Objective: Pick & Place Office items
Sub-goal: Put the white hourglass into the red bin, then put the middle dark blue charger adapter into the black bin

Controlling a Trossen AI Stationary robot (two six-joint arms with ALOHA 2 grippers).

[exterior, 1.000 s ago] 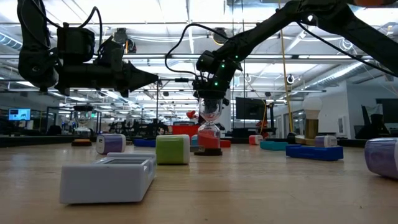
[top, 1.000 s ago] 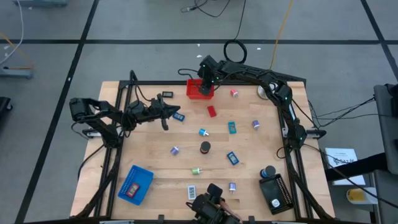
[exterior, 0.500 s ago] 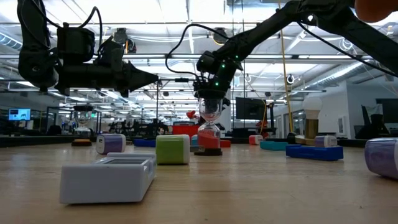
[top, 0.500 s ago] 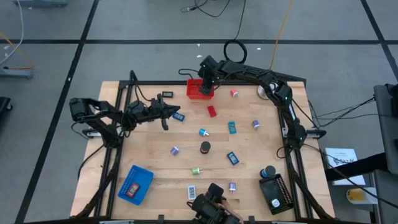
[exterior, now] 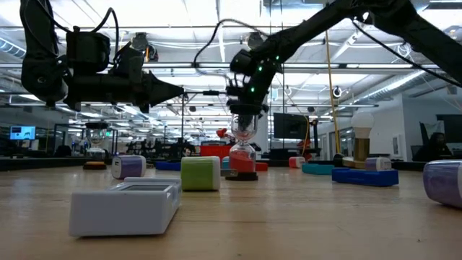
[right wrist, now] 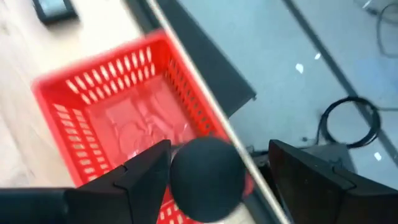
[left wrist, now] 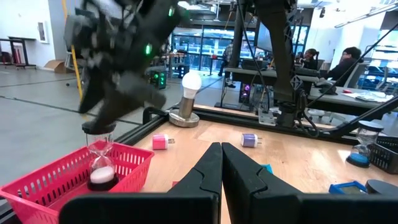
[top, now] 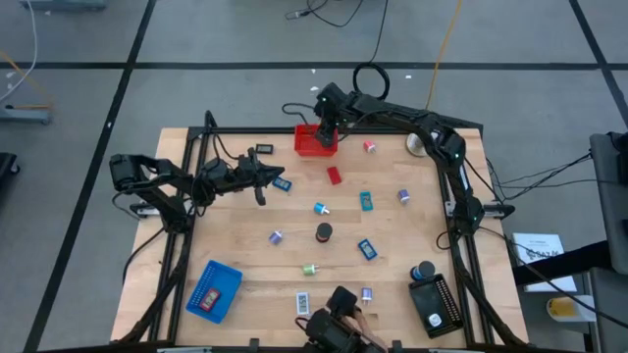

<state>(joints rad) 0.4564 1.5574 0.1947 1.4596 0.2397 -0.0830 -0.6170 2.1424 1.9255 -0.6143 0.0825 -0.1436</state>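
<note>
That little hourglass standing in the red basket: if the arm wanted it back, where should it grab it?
Probably from straight above, jaws closing across the black round top cap. The hourglass stands upright in a corner of the red basket, whose walls block a sideways approach, and the glass waist looks thin. The right gripper hangs open just above it.

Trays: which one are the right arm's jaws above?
The red tray at the table's far edge, holding an hourglass; the blue tray and black tray sit at the near corners.

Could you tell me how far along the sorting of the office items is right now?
Done: an hourglass stands in the red tray. In hand: nothing; the right gripper is open above it, and the left gripper waits shut over the table. Left: many small pieces, like the red block, lie scattered.
</note>
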